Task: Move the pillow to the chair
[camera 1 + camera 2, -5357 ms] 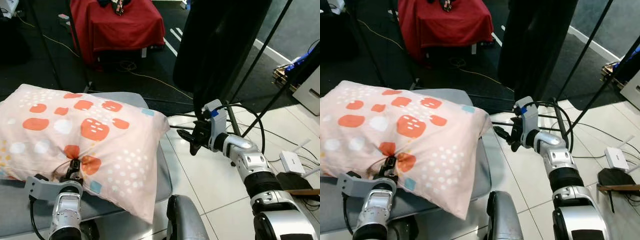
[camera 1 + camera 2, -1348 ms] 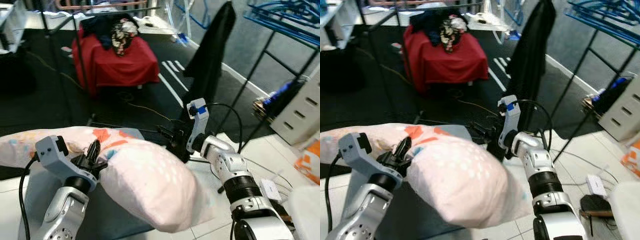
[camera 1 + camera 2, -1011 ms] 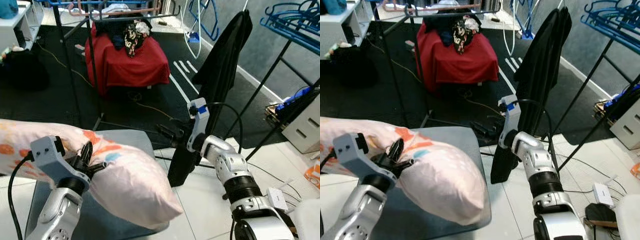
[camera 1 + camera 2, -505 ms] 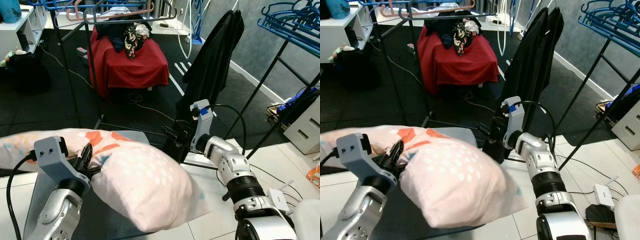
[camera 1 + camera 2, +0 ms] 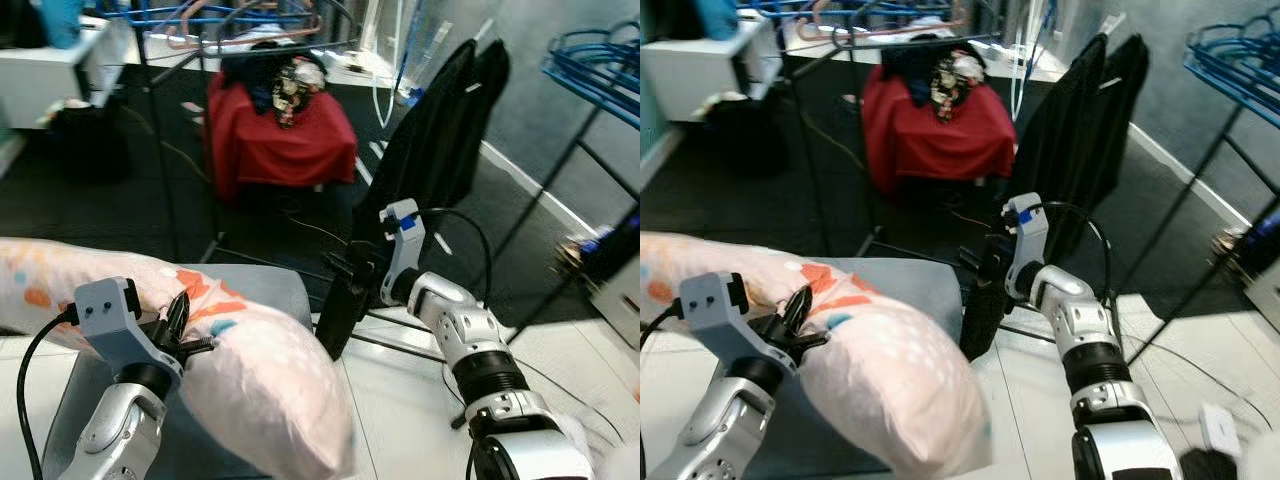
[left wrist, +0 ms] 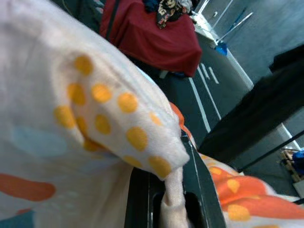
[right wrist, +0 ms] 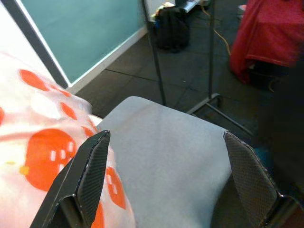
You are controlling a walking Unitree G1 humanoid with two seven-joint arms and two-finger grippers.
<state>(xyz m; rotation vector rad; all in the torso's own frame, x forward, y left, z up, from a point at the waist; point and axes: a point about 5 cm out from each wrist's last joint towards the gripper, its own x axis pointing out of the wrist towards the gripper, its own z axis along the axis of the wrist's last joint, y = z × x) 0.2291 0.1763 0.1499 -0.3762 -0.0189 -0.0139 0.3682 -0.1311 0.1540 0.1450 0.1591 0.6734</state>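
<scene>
The right gripper (image 7: 168,178) has its fingers (image 7: 90,175) spread wide above the grey cushion (image 7: 166,161). The pillow (image 7: 42,142) lies beside one finger.

Left pincer (image 5: 178,330) raised with fingers clamped together; right pincer (image 5: 980,262) extended forward, fingers spread.

I see a pale pink pillow (image 5: 250,385) patterned with orange blotches and small white dots, held up by the left gripper above a grey cushion (image 7: 166,156). Beyond the cushion stand a red-draped chair (image 5: 280,140) and a black hanging garment (image 5: 440,150).
</scene>
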